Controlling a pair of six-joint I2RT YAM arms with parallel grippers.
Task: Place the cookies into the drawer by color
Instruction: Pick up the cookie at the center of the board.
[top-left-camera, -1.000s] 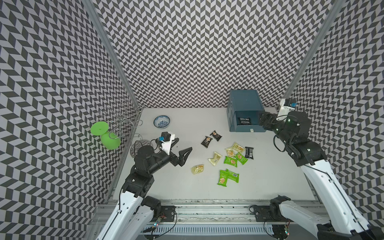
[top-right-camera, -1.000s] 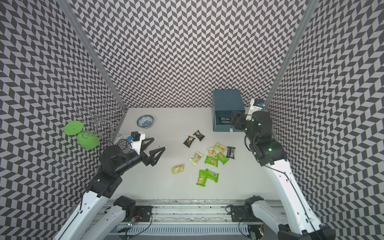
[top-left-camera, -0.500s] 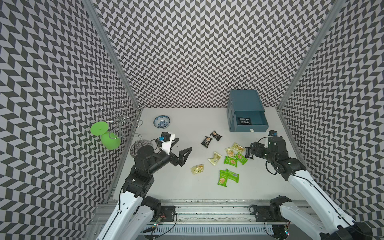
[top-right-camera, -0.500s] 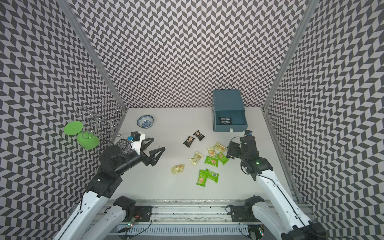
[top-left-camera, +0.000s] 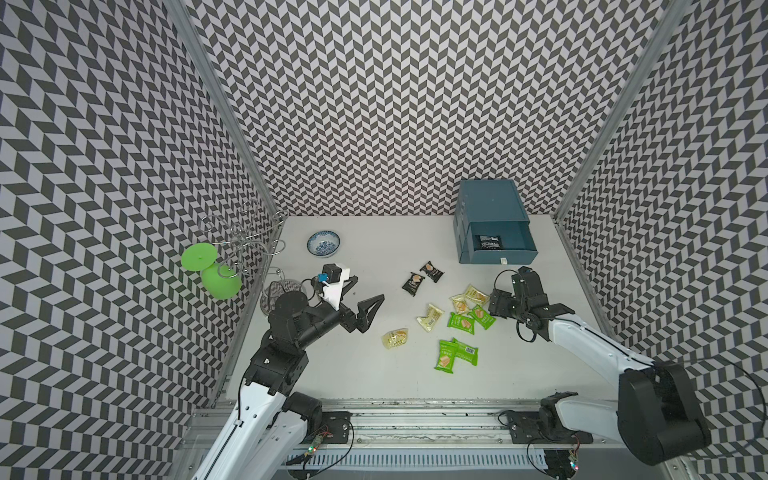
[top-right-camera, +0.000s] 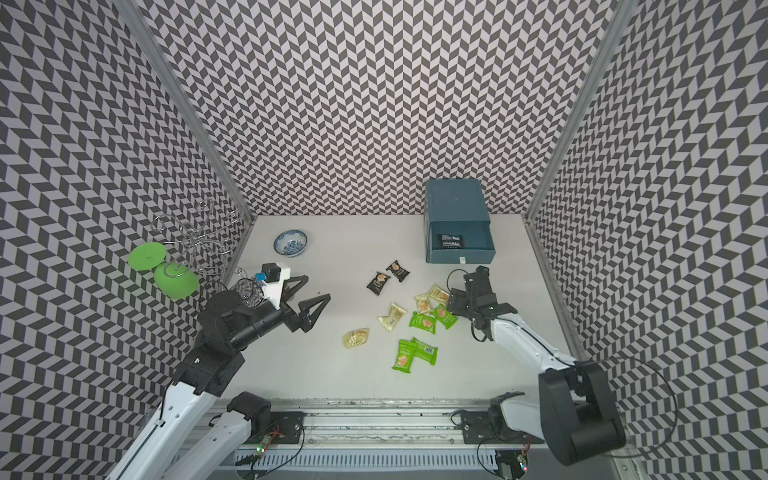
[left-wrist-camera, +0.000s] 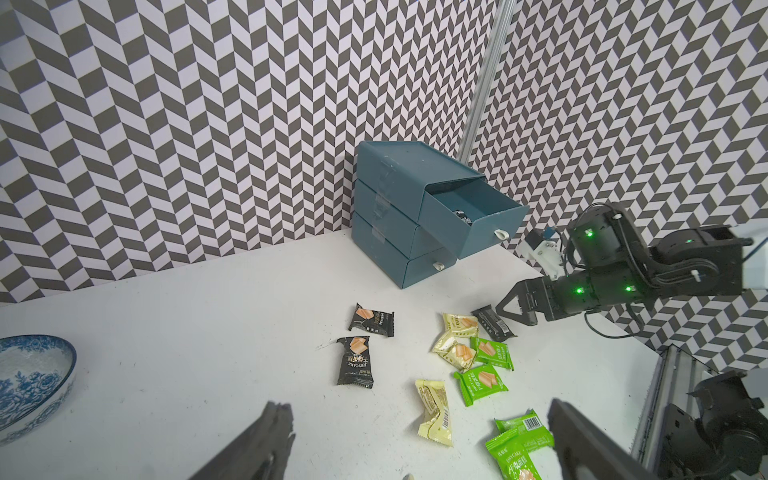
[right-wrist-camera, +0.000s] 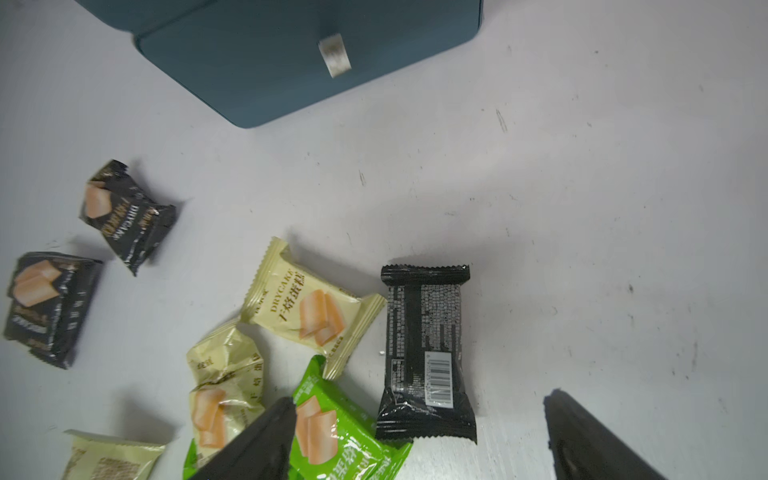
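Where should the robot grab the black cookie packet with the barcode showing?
Probably across its middle, pinching the two long edges of the black packet, coming straight down from above. It lies flat on the table, so there is no side to slip under, and the open right gripper straddles its width. A yellow packet crowds one long edge.

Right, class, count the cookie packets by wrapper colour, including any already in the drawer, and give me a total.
Black packets: 4 (three on the table, one in the open drawer)
Pale yellow packets: 4
Green packets: 4
Total: 12
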